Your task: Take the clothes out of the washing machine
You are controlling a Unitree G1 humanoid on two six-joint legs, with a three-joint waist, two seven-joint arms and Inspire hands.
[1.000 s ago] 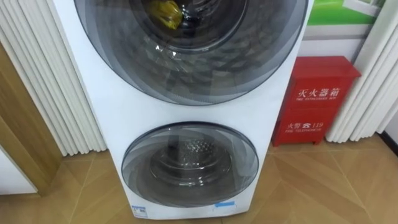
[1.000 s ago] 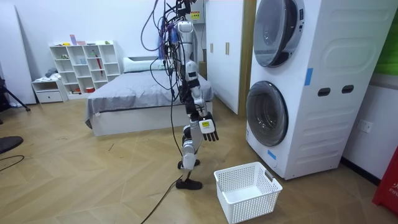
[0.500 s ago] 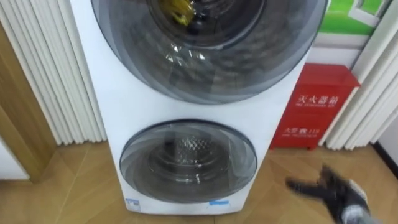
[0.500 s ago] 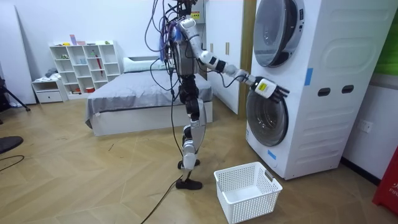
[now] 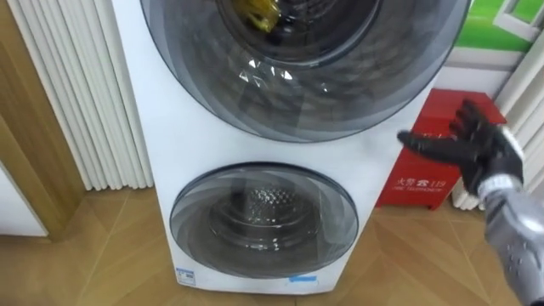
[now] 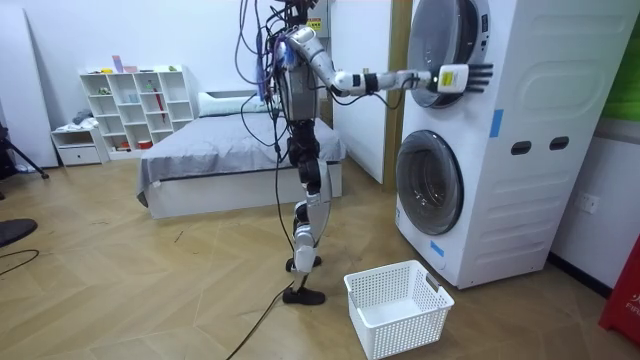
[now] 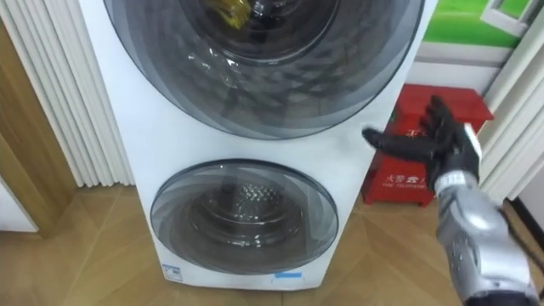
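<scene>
While a yellow garment lies behind the glass upper door of the stacked washing machine, the right hand, fingers spread, hovers at the machine's right edge. A red fire-extinguisher box stands beside the machine, and a white laundry basket sits before it on wooden parquet.

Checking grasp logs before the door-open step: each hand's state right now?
Right hand: open, fingers spread, holding nothing, by the right edge of the upper door.
Left hand: cannot be told.

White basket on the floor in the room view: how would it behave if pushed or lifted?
The white basket looks light: openwork walls, nothing inside. It would probably slide on the smooth wood floor. It seems rigid, likely keeping shape.
</scene>
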